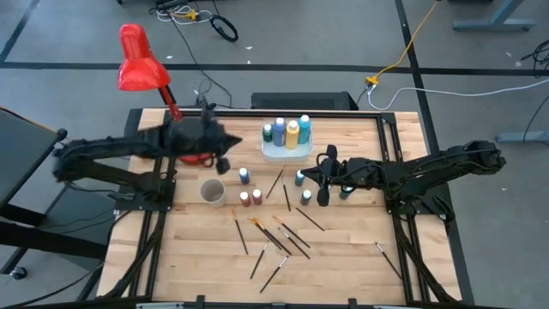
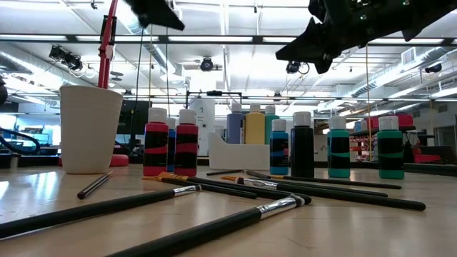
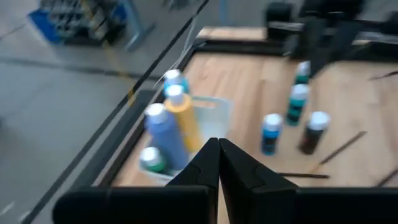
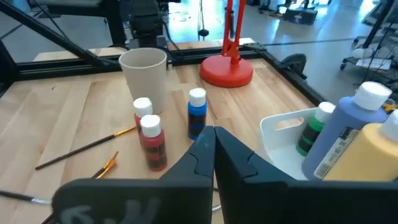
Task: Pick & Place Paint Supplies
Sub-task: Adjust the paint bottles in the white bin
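The white tray (image 1: 287,151) at the far middle holds several paint bottles (image 3: 166,130), standing upright. More bottles stand on the wood: one blue (image 1: 244,176), two red (image 4: 149,134), and some teal (image 1: 306,196). Thin paintbrushes (image 1: 279,236) lie scattered toward the near edge. The beige cup (image 1: 212,191) stands left of the red bottles. My left gripper (image 3: 218,155) is shut and holds nothing, raised above the table left of the tray (image 1: 233,141). My right gripper (image 4: 214,142) is shut and holds nothing, hovering right of the blue bottle (image 1: 309,174), pointing toward the cup.
A red desk lamp (image 1: 137,60) has its base (image 4: 227,71) on the table's far left, behind the cup. Black frame rails (image 1: 403,215) run along both side edges. One brush (image 1: 388,257) lies apart near the right rail.
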You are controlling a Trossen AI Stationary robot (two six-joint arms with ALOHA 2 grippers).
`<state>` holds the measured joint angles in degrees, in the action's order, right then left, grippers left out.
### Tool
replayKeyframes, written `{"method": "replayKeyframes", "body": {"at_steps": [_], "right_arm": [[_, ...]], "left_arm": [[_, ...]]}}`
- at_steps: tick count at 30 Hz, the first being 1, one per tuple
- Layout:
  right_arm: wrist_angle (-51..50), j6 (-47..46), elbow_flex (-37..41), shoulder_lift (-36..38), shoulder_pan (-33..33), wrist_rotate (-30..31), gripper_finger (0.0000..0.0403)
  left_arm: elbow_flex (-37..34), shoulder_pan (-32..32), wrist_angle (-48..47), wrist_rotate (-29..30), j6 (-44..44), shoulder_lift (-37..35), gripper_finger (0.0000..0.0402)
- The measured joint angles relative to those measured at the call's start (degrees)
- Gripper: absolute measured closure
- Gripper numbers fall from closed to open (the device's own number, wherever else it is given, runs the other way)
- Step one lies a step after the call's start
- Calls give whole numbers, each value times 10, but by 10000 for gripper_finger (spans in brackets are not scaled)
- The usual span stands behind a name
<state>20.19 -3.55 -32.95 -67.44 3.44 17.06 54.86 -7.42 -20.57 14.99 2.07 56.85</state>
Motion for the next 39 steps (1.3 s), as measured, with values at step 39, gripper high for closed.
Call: {"method": "replayKeyframes", "body": {"at_steps": [39], "right_arm": [[-32,118,-189,-330,-331,-192,403]], "left_arm": [[-253,-23,486,23,80,-36,388]]}}
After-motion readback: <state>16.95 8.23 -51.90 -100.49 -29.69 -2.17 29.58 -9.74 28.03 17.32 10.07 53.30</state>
